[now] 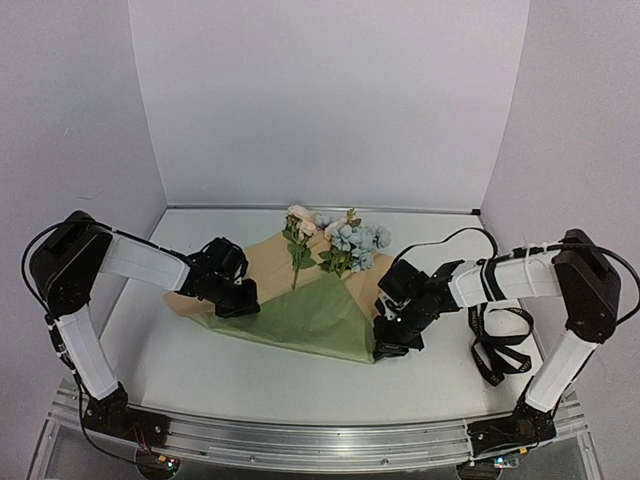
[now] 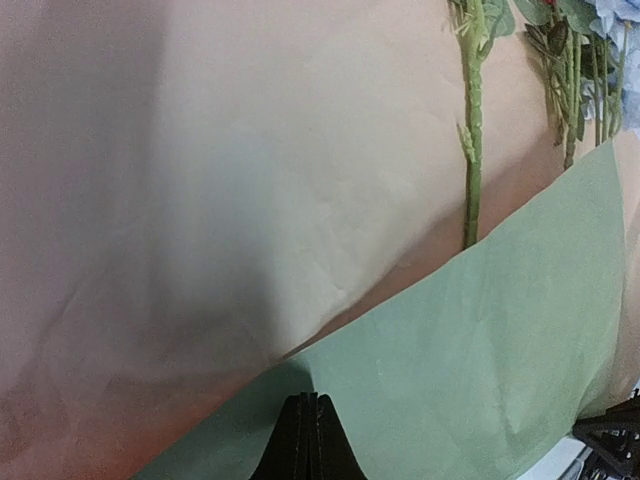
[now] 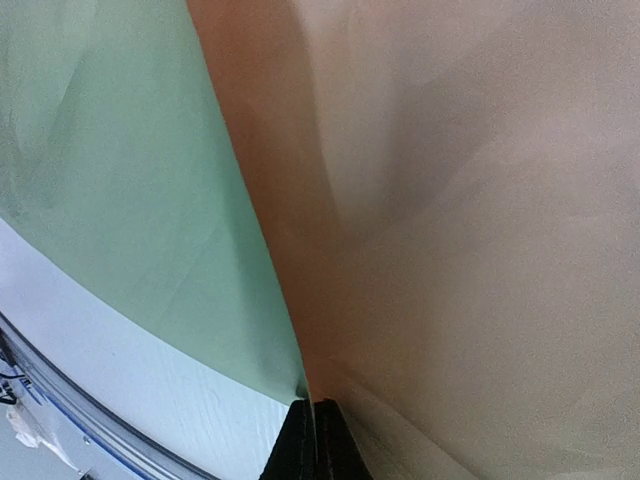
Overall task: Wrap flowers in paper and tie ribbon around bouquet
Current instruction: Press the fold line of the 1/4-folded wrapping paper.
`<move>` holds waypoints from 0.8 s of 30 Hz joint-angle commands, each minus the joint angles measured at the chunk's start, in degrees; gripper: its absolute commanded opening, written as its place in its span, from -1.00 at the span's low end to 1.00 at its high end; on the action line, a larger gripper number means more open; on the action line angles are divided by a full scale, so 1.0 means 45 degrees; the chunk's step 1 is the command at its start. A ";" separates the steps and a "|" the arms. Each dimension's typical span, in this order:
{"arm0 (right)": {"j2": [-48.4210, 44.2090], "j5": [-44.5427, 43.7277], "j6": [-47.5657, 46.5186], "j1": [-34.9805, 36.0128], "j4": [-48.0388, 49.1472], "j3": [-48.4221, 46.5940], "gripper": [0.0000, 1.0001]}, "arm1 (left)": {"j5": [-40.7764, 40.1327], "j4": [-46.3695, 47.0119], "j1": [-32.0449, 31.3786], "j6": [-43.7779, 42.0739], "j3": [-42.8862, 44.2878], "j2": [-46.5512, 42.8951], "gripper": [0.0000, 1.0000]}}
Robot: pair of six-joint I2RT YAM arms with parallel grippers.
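Left claw [image 2: 308,410], right claw [image 3: 314,412] — both tight on the paper [image 1: 300,320] — flowers [image 1: 345,240] atop.

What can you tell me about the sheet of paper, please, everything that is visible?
The paper is a large, thin, creased sheet, tan-peach on one face and olive green on the other. It lies on the table, its near part folded over the stems of the flowers, green side up. The left pincer and right pincer each pinch an edge of that fold.
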State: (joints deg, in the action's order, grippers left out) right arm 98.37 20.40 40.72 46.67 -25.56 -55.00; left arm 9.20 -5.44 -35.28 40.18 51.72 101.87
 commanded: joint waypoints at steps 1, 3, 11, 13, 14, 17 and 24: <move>0.0242 -0.1206 -0.0759 0.0017 -0.2109 -0.1555 -0.98 | -0.0256 -0.0201 0.0009 0.0008 -0.0313 -0.0970 -1.00; 0.0831 -0.1180 -0.0813 -0.0035 -0.2652 -0.2452 -0.95 | -0.0504 -0.0325 0.0006 -0.0007 -0.0768 -0.1337 -1.00; 0.2375 -0.1598 0.0487 -0.0043 -0.4058 -0.4798 -0.69 | 0.0306 -0.0239 -0.0460 -0.0833 -0.0901 -0.2789 -0.97; 0.2432 -0.1886 0.0759 -0.0039 -0.4104 -0.4938 -0.57 | 0.0032 -0.0549 -0.0499 -0.0888 -0.0727 -0.2547 -0.95; 0.2448 -0.2054 0.0838 -0.0041 -0.4163 -0.4999 -0.48 | -0.0154 -0.0615 -0.0503 -0.0881 -0.0765 -0.2393 -0.96; 0.2358 -0.2571 0.0907 -0.0040 -0.4292 -0.5060 -0.06 | -0.0755 -0.0702 -0.0496 -0.0492 -0.1088 -0.2004 -0.99; -0.0401 -0.3831 0.0582 -0.0049 -0.3384 -0.2360 0.75 | -0.1905 -0.1289 -0.0268 0.1524 -0.1897 -0.1146 -1.00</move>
State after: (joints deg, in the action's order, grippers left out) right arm 106.13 8.66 43.74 46.63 -41.60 -72.27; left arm 4.16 -8.60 -37.12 41.20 45.56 95.07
